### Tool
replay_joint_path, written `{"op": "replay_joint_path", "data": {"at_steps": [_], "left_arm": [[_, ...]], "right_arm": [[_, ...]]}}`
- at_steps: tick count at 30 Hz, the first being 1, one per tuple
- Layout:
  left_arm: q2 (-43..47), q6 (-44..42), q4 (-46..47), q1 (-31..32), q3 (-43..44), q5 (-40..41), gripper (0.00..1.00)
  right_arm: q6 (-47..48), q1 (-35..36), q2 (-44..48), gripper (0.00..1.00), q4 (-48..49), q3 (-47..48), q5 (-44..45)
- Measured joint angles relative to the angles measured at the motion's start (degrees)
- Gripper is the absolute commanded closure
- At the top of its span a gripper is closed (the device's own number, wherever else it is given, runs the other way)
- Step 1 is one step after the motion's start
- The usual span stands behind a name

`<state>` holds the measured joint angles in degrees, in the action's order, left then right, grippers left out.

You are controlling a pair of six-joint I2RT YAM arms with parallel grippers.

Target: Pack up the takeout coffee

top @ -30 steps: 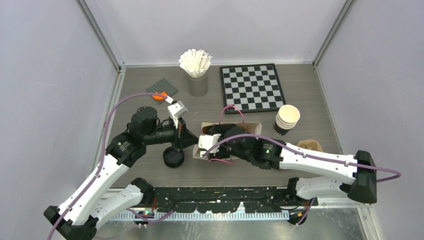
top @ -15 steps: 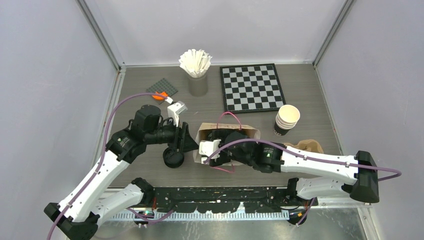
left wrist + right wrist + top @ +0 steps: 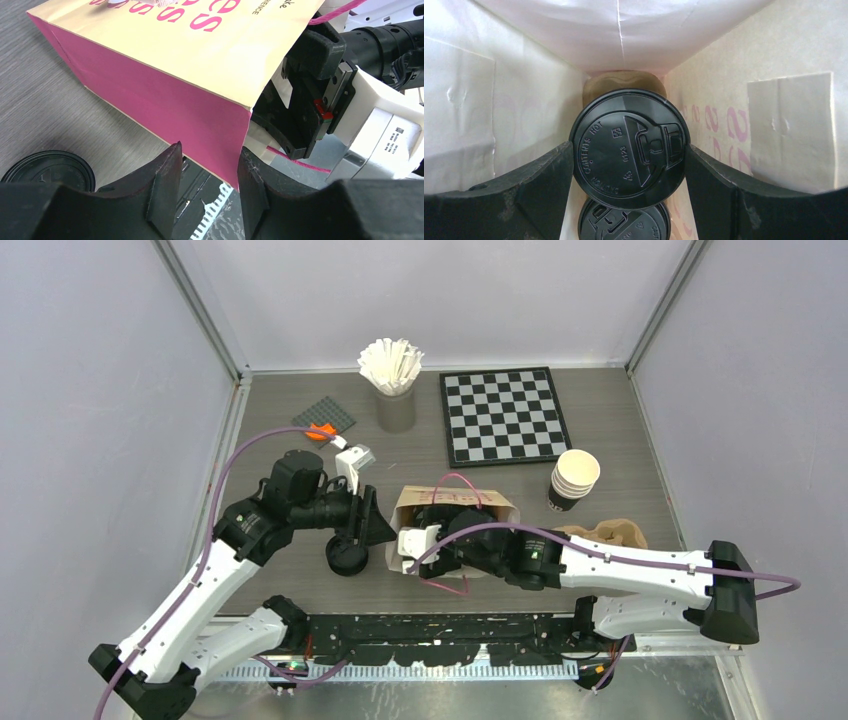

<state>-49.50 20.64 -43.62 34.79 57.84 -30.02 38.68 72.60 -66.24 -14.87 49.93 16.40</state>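
Right jaws grip cup [image 3: 628, 150]; left jaws parted, seemingly astride bag [image 3: 165, 65].

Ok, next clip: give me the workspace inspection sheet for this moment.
Surface: grey wood-grain table, no spills seen.
Job's things: cream paper bag standing upright; lidded cup inside, second lid below it in the wrist view; third black lid left of the bag.
Clutter: chessboard, stirrer holder, cup stack, pulp carrier, grey baseplate.
Grippers: left fingers open at the bag's corner; right fingers clasp the lidded cup.
Cables: purple cables along both arms.
Surroundings: plain grey walls; nothing else seen.
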Motion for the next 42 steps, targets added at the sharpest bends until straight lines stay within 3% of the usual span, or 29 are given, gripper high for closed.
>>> {"op": "replay_joint_path", "data": {"at_steps": [7,9,12,15,42], "left_arm": [[-0.4,0.0,0.0,0.0,0.0,-0.5,0.58],[-0.7,0.0,0.0,0.0,0.0,-0.8,0.67],[-0.9,-0.2,0.0,0.0,0.0,-1.4,0.89],[-0.8,-0.3,0.3,0.0,0.0,-2.2,1.00],[6.6,-10.6,3.1,0.1,-5.7,-7.2,1.00]], "right_arm": [[0.0,0.0,0.0,0.23,0.6,-0.3,0.0],[0.0,0.0,0.0,0.22,0.8,-0.4,0.0],[-0.2,0.0,0.0,0.23,1.0,-0.5,0.0],[-0.3,0.0,0.0,0.22,1.3,-0.7,-0.1],[0.5,0.1,-2.4,0.22,5.4,-0.8,-4.5]]}}
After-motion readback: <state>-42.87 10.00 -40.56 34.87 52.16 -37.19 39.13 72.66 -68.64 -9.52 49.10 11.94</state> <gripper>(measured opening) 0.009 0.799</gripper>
